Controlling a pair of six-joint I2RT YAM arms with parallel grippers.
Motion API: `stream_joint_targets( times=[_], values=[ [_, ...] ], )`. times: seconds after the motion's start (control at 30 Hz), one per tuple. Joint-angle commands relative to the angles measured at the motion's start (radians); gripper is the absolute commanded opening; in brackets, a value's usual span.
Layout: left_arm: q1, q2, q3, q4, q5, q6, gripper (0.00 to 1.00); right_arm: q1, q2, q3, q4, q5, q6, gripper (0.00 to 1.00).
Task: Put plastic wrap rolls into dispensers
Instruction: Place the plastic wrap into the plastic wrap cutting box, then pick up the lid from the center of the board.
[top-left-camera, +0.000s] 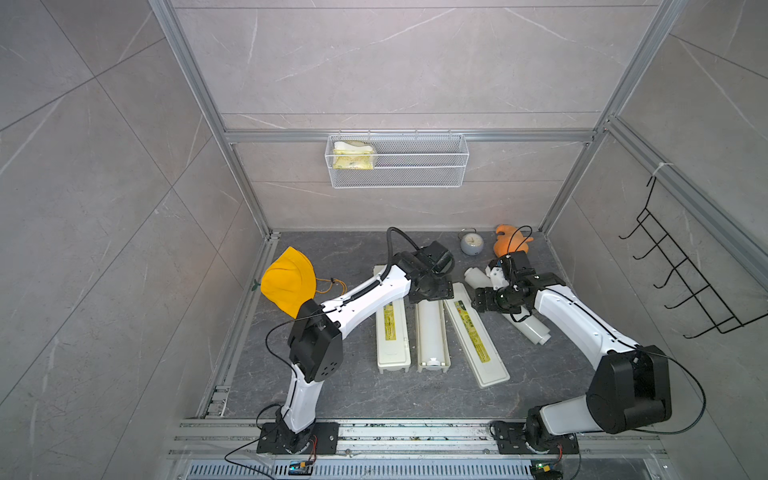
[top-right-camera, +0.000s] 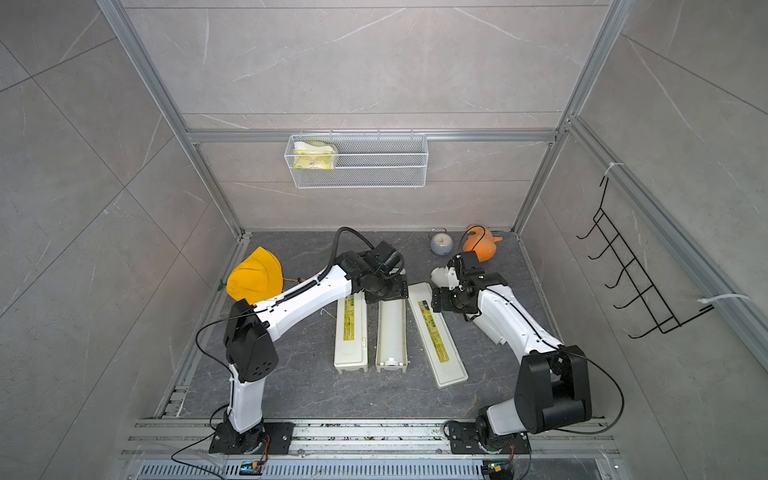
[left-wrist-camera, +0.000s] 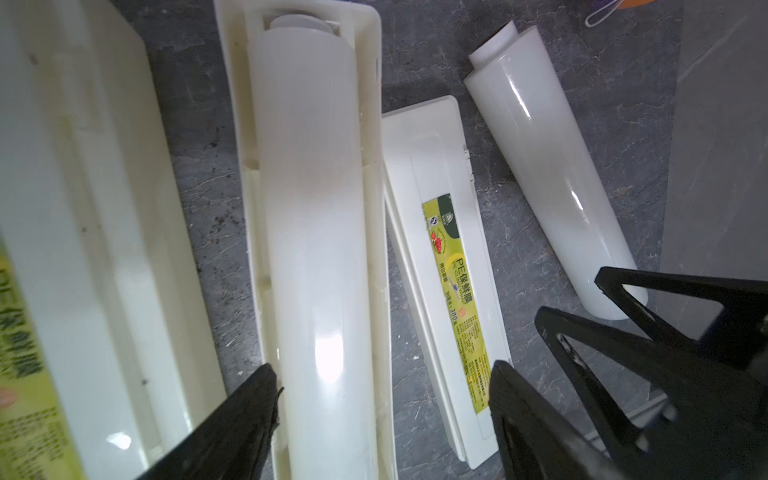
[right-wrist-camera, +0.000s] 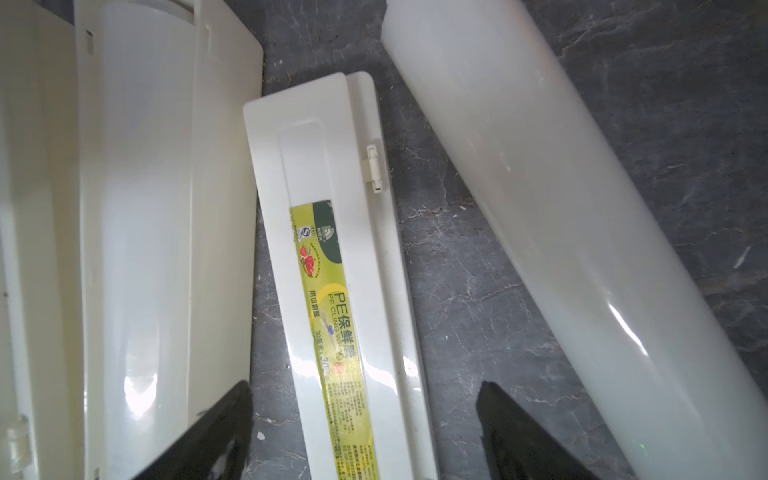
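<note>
My left pincer (left-wrist-camera: 384, 374) is released, prongs spread wider than the first roll (left-wrist-camera: 316, 249) and gripping nothing; that roll lies seated in the open box (top-left-camera: 434, 368), at lower centre in both top views; its labelled lid (top-left-camera: 478, 332) lies flat just right of it; the closed box (top-left-camera: 392, 332) lies just left. My right pincer (right-wrist-camera: 365, 386) is also released and empty, above the lid; the second roll (top-left-camera: 534, 330) lies loose on the table (top-left-camera: 332, 395), right of the lid, partly under my right arm.
</note>
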Motion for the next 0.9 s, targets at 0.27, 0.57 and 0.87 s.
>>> stream_joint_targets(
  times=[0.27,0.57,0.87],
  values=[
    [0.083,-0.2,-0.251,0.132,0.101,0.059,0.82,0.119,0.122,-0.019,-0.077,0.081,-0.084,0.92],
    [0.085,-0.192,-0.3,0.194,0.162,0.043,0.81,0.18,0.206,-0.026,-0.067,0.128,-0.061,0.99],
    [0.085,-0.202,-0.33,0.229,0.168,0.023,0.81,0.19,0.294,-0.032,-0.047,0.17,-0.03,1.0]
  ],
)
